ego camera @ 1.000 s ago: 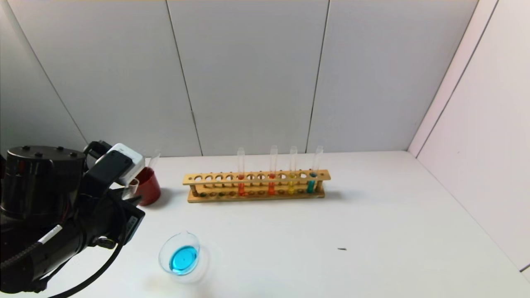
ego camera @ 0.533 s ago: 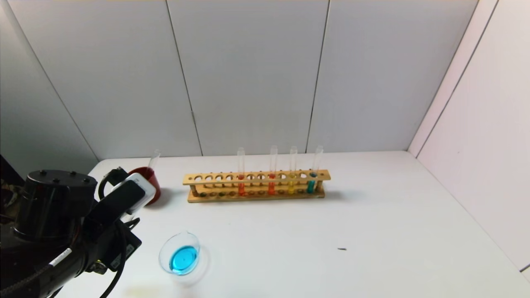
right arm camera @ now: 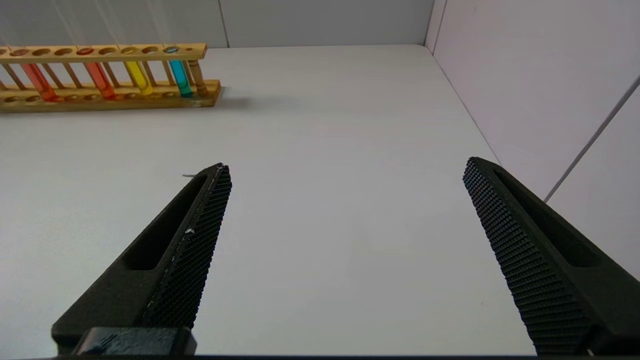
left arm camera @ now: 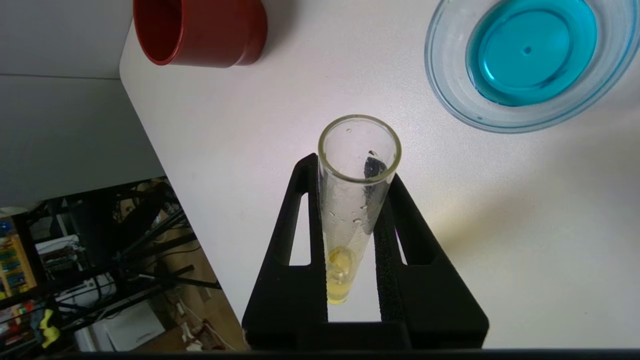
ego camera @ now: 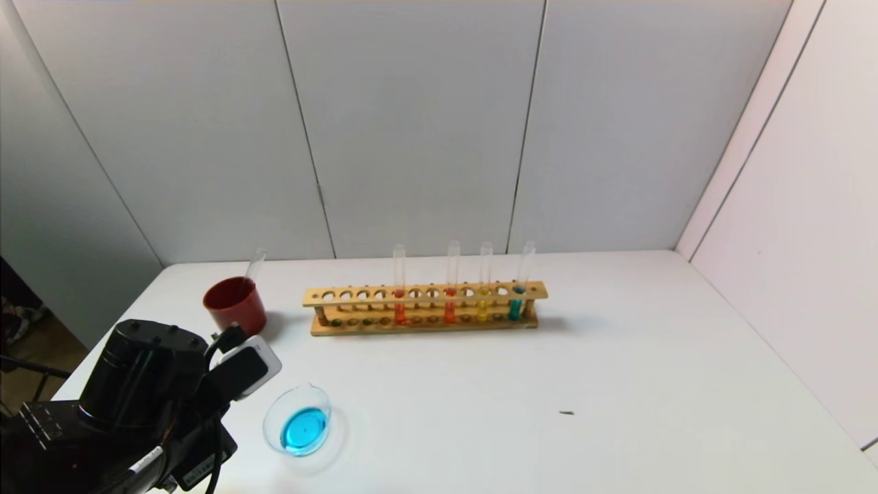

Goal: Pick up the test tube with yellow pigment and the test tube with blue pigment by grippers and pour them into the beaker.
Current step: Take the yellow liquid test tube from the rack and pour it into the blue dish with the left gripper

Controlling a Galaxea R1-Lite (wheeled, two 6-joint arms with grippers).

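Left gripper [left arm camera: 356, 200], at the bench's front-left corner, is clamped on the slim clear glass test tube with yellow pigment [left arm camera: 352, 210]; a little yellow liquid sits at its round base. The tube's long axis runs across the fingers, mouth up toward the wrist camera. The low clear glass beaker [left arm camera: 452, 107], holding blue liquid, lies just beyond and to one side of that mouth, apart from it. Right gripper [right arm camera: 345, 250] idles spread wide, empty, near the bench's right edge.

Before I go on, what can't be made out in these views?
- Head view: left gripper's fingers and the test tube with yellow pigment, hidden behind the arm's own body.
- Head view: right gripper, out of frame; its place relative to the beaker unknown.
- Head view: base of the tube in the red cup, hidden by the cup's wall.
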